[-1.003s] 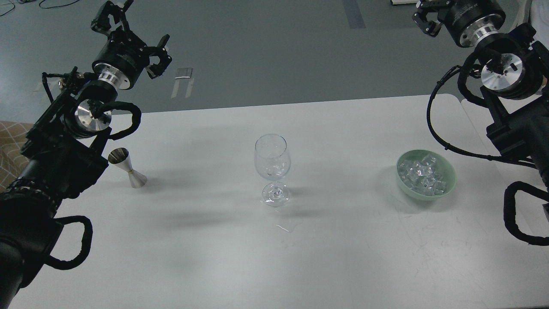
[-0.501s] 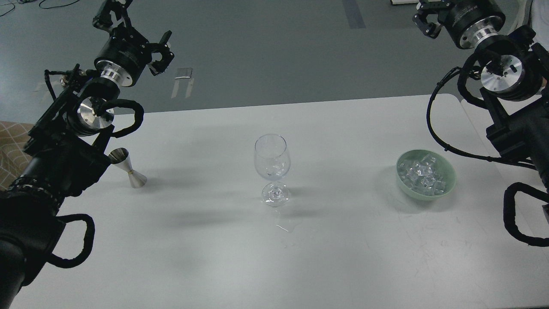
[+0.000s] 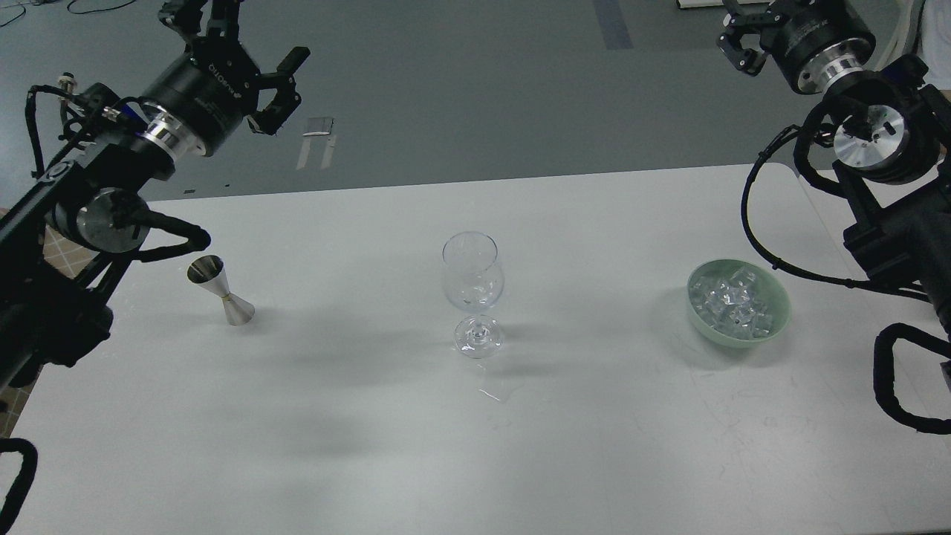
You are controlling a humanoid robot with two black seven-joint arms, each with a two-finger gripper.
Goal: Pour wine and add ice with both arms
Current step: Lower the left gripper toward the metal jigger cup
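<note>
White lettering on left tool [image 3: 236,46] body, apparently "ROBOTIQ"; lettering on right tool [image 3: 743,30] body illegible.

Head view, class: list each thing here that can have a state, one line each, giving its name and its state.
wine glass: upright mid-table, no ice in it; any liquid too faint to tell.
jigger: standing on the table, slightly tilted, untouched.
green bowl: upright, holding ice.
ice: piled in the bowl.
left gripper: raised, open, holding nothing.
right gripper: raised at the frame edge, fingers unclear.
</note>
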